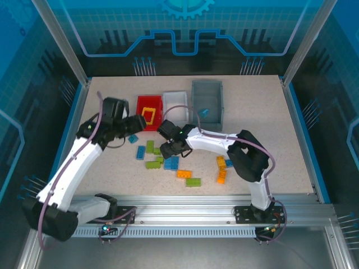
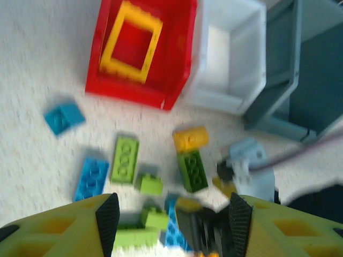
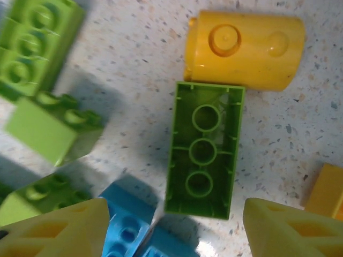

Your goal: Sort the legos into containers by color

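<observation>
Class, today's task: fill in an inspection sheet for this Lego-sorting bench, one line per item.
Surface: speckled beige table.
Job's things: red bin holds a yellow frame brick; white bin has no brick seen inside; grey bin holds one blue brick; blue, green and orange loose bricks lie mid-table.
Clutter: nothing seen.
Grippers: left claw open, near the red bin; right claw open, above an upturned green brick.
Cables: a purple cable loops along each arm.
Surroundings: aluminium rail at the near edge; blue enclosure panels around.
</observation>
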Robot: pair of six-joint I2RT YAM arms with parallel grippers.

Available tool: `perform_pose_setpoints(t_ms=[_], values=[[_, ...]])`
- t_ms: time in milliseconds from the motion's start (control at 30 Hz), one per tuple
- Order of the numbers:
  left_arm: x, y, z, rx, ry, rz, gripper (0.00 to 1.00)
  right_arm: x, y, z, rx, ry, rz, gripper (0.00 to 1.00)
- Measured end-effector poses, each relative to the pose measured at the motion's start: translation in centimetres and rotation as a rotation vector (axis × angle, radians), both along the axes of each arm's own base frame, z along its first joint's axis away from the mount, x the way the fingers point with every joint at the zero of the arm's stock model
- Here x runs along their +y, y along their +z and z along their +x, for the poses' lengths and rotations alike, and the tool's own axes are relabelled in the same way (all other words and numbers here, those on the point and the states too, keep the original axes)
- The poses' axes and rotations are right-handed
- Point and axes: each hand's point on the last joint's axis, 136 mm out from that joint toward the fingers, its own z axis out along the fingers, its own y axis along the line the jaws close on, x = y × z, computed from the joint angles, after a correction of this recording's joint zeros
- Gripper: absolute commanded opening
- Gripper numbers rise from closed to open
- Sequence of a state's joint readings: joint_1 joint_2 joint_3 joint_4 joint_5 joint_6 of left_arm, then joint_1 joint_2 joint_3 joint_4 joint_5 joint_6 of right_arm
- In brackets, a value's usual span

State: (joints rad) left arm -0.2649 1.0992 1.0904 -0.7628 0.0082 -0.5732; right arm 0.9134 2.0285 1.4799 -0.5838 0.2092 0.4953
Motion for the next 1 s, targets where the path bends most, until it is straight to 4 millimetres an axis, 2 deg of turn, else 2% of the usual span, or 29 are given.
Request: perform_pose_setpoints(t_ms=[133, 233, 333, 533, 667, 767, 867, 1000], values=[[-0.5, -3.3, -3.2, 0.089, 0.011, -0.09, 0.61, 0.0, -0.8, 0.7, -0.004, -0.004, -0.046, 0.62], [-1.0, -3.8, -4.2, 0.107, 0.01, -0.141, 0.61, 0.1, -0.7, 1.5, -0.018, -0.014, -0.055, 0.55], [-1.5, -3.2, -4.1, 0.089, 0.006, -0.18, 0.61, 0.0, -1.0, 2.4, -0.018, -0.025, -0.064, 0.49], [-1.8, -2.6, -3.7, 0.065, 0.0, -0.203, 0.61, -0.7, -2.2, 3.3, -0.001, -0.046, -0.085, 0.48], [-1.9, -2.8, -3.5, 0.07, 0.0, -0.203, 0.61, -0.7, -2.1, 3.3, 0.003, -0.052, -0.082, 0.36], [-2.1, -2.9, -3.2, 0.075, 0.003, -0.212, 0.61, -0.8, -1.9, 3.5, -0.009, -0.061, -0.087, 0.33], [-2.2, -2.6, -3.0, 0.066, 0.003, -0.215, 0.61, -1.3, -0.5, 3.5, -0.041, -0.075, -0.09, 0.32], [-2.4, -1.2, -2.0, 0.027, -0.002, -0.226, 0.61, -1.6, 4.5, 4.6, -0.117, -0.118, -0.035, 0.32]])
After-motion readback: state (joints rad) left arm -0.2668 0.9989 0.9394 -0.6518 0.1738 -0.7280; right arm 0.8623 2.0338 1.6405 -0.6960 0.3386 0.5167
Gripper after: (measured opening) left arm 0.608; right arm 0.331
